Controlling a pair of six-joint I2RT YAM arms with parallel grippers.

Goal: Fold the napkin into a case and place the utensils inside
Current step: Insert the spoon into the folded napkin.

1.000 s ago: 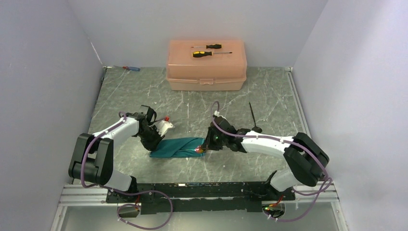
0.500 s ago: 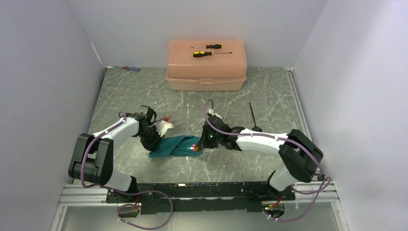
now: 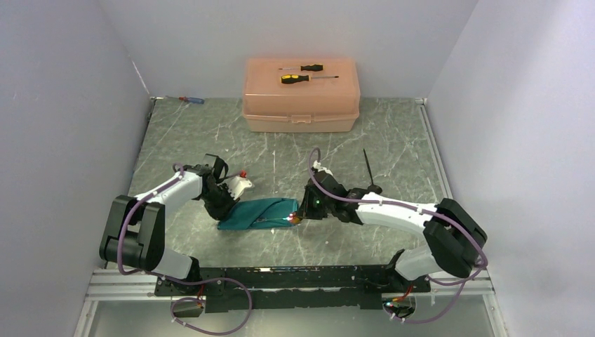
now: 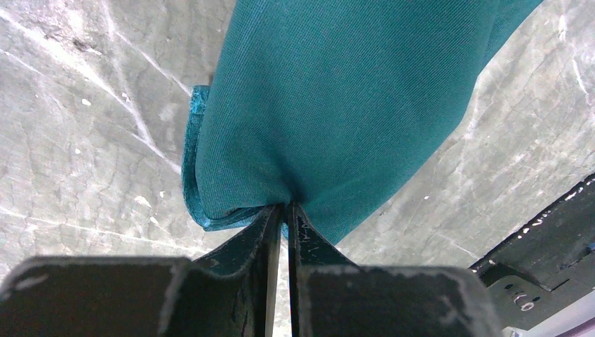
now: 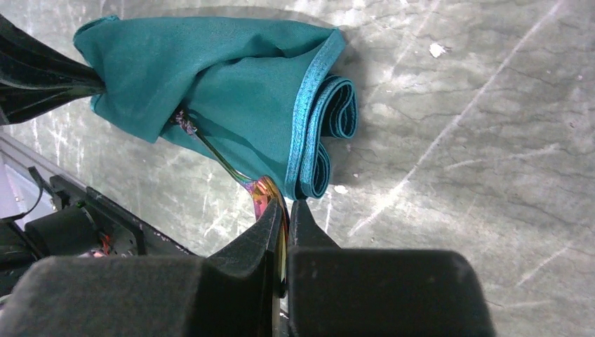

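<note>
Insertion of a utensil looks to be the step in hand: from above, the thin, matte teal cloth napkin (image 3: 259, 213) lies folded as a narrow pouch on the grey marbled table (image 3: 210, 140), the slim black spoon (image 3: 368, 172) lying apart beyond the right arm (image 3: 393, 209). Left wrist view shows the left gripper (image 4: 284, 210) pinched shut on the pouch's gathered end, anchoring it. Right wrist view shows the right gripper (image 5: 284, 210) clamped on the iridescent end of the thin dark fork (image 5: 214, 154), its stem vanishing under a fold; next it likely needs sliding deeper, then release.
</note>
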